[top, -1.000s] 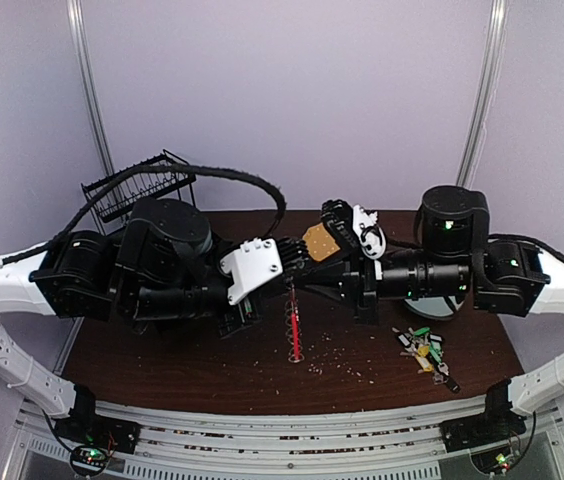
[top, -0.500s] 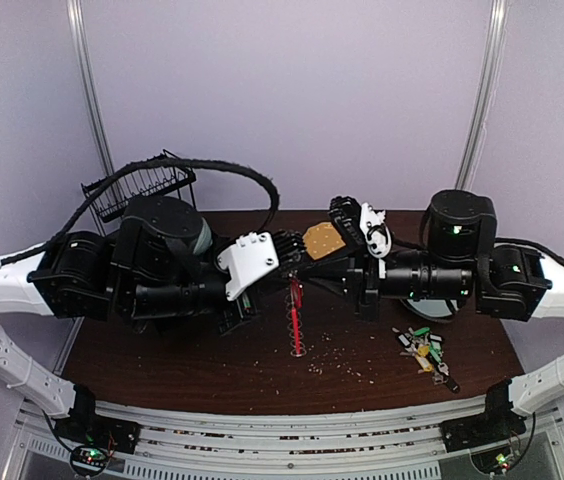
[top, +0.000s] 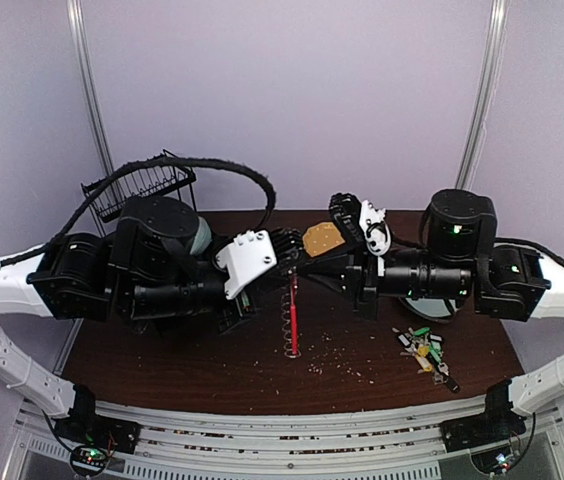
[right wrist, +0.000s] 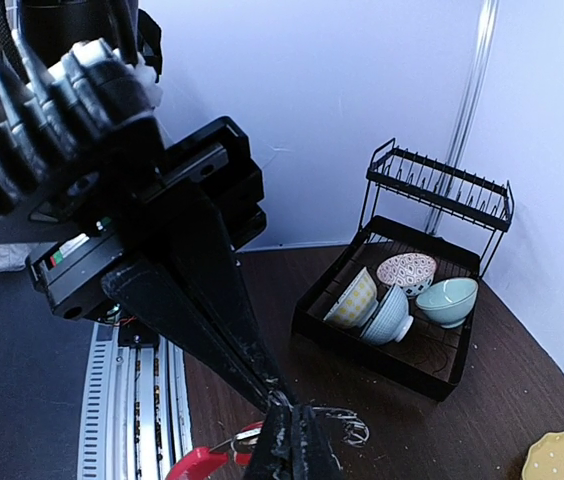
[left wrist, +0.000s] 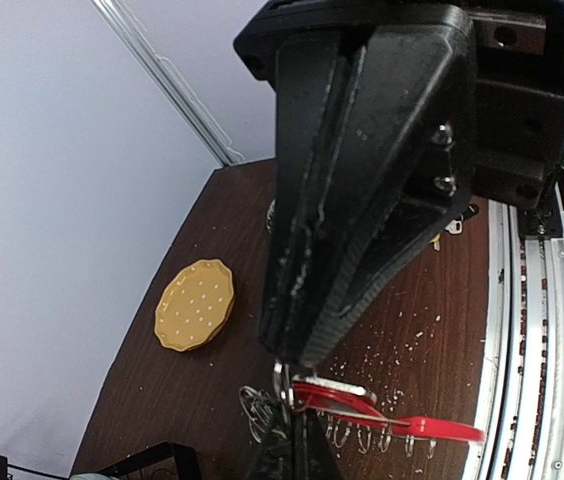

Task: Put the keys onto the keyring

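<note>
The keyring (top: 294, 315) hangs edge-on above the table, a thin red strip fringed with silver loops. My left gripper (top: 286, 264) and right gripper (top: 308, 268) meet tip to tip at its top end, and both are shut on it. In the left wrist view my left gripper (left wrist: 294, 425) pinches the loops beside the red arc (left wrist: 402, 422). In the right wrist view my right gripper (right wrist: 290, 420) pinches the same spot, with the red arc (right wrist: 200, 464) below left. The keys (top: 424, 350) lie in a pile with coloured tags at the front right of the table.
A round yellow dotted plate (top: 320, 238) lies behind the grippers and also shows in the left wrist view (left wrist: 194, 305). A black dish rack (top: 140, 186) stands at the back left, holding several bowls (right wrist: 394, 295). Crumbs are scattered over the dark table (top: 352, 365).
The right arm has shifted slightly right. The keyring still hangs as a thin edge-on strip. Both grippers stay shut at its top.
</note>
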